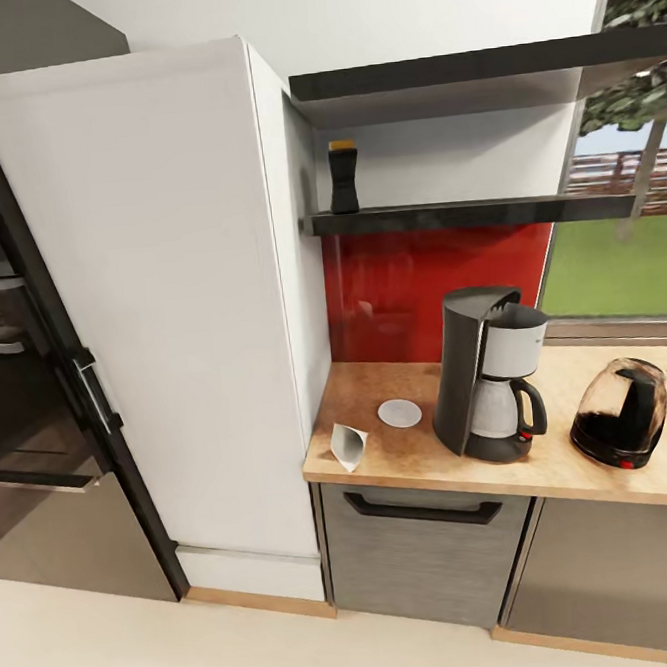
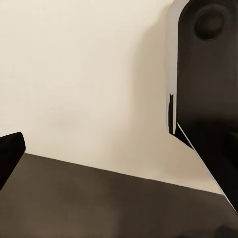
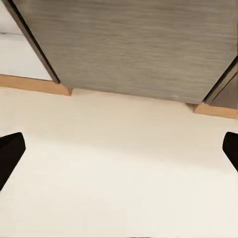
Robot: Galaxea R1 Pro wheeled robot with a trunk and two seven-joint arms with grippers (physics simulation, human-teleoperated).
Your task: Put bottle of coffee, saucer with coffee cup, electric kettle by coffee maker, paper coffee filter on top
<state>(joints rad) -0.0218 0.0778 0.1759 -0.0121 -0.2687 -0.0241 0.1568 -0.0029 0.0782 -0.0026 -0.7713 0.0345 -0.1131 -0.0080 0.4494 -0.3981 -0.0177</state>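
Standing on the kitchen shelf (image 1: 465,214), at its left end, is the bottle of coffee (image 1: 342,177). On the desk (image 1: 574,460) below: the paper coffee filter (image 1: 347,445) at the front left corner, the saucer (image 1: 399,413) near it, then the coffee maker (image 1: 489,374), with the electric kettle (image 1: 621,412) to its right. Right jaws are spread wide above the floor (image 3: 119,173); left jaws' state cannot be told.

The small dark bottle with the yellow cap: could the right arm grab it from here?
Probably not yet. The bottle stands on the high black shelf; the right gripper hangs open over the floor by the cabinets.
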